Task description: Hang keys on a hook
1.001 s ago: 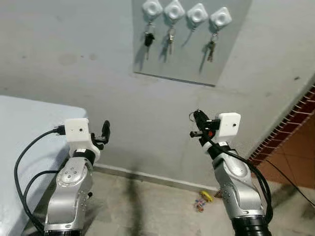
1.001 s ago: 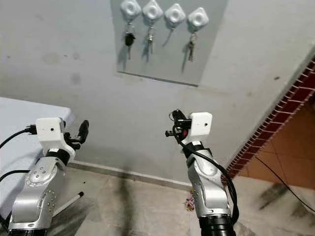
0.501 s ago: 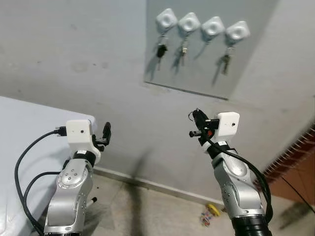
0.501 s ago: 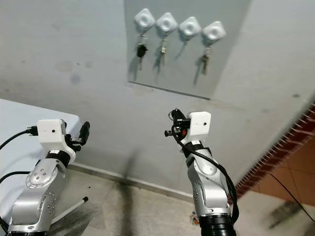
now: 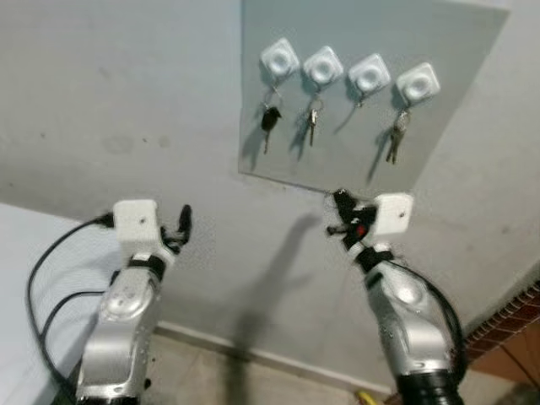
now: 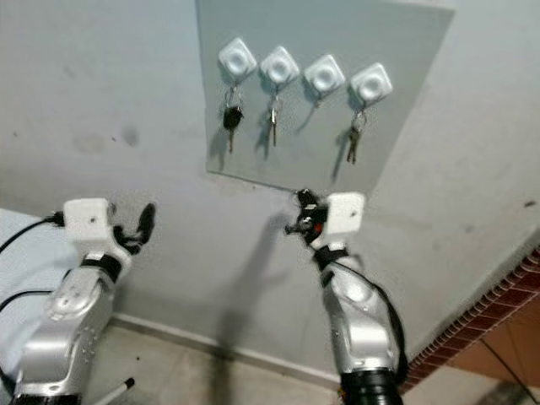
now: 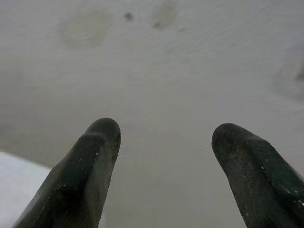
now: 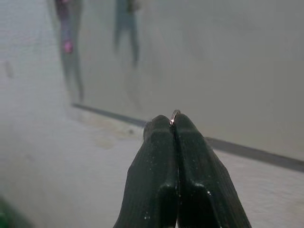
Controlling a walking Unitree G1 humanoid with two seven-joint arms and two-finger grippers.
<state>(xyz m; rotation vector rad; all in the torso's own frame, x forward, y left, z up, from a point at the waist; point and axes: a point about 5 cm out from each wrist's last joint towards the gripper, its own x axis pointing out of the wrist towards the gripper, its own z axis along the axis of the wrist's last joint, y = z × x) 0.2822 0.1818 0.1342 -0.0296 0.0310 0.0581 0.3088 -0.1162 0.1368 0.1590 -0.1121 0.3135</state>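
Hanging from three of four hooks (image 5: 349,69) are three key bunches (image 5: 311,118).

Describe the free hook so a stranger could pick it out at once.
On the grey wall hangs a darker grey panel bearing a row of four white square hooks. Counting from the left, take the third hook. It alone carries no keys, while its neighbours each have some dangling beneath.
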